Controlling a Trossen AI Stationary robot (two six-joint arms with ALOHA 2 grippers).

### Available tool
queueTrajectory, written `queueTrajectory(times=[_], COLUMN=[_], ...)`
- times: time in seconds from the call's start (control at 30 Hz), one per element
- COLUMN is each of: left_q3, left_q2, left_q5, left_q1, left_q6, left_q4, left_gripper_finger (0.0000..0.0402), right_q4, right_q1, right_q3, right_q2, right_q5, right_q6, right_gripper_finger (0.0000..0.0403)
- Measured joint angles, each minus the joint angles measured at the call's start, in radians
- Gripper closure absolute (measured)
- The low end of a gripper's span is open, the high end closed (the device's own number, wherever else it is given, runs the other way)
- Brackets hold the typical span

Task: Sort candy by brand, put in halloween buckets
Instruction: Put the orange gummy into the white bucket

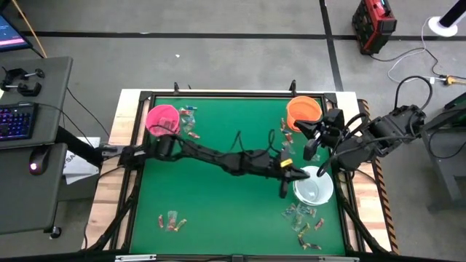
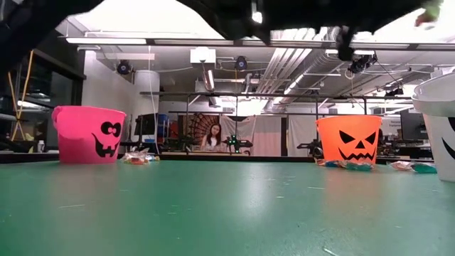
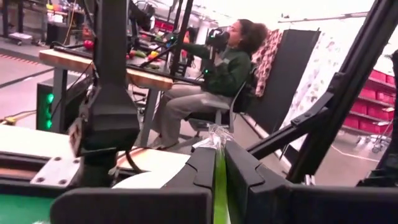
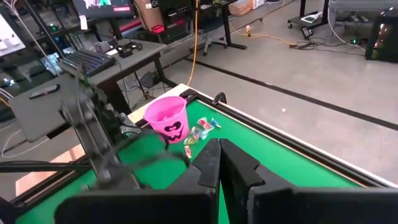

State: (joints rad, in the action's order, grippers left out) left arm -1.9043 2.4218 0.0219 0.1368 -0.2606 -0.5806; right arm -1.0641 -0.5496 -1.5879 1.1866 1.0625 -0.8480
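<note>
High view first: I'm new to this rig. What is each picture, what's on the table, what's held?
Two dark robot arms work over a green table. The high view looks straight down, the low view sits at tabletop level, and each wrist view looks past one arm's claw. On the table are a pink bucket, an orange bucket, a white bucket and loose candy. The left claw appears to pinch a clear-wrapped sweet beside the white bucket. The right claw is shut and empty, near the orange bucket.

Green table [image 1: 218, 196] carries 3 buckets [image 1: 162, 118] and scattered candy [image 1: 171, 220].
</note>
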Motion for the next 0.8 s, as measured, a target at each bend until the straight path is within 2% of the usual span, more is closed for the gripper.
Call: queueTrajectory(times=[0.13,0.33,0.63,0.8], left_q3=[-0.107,-0.146,-0.149,-0.152], left_q2=[0.094,0.157,0.119,0.042], left_q5=[-0.002,-0.008,0.000,0.003], left_q1=[0.000,0.000,-0.002,-0.007], left_q6=[0.000,-0.041,-0.059,0.017], left_q4=[0.003,0.044,0.103,0.144], left_gripper_finger=[0.0392,0.0346,0.0219,0.0173], right_q4=[0.000,0.000,-0.001,-0.014], right_q1=[0.000,0.000,0.000,0.000], right_q3=[0.000,0.000,0.001,0.001], right_q2=[0.000,0.000,0.000,0.000], right_q5=[0.003,0.003,0.004,0.004], right_q6=[-0.007,-0.007,0.019,0.019], right_gripper_finger=[0.0402,0.0402,0.0402,0.0402])
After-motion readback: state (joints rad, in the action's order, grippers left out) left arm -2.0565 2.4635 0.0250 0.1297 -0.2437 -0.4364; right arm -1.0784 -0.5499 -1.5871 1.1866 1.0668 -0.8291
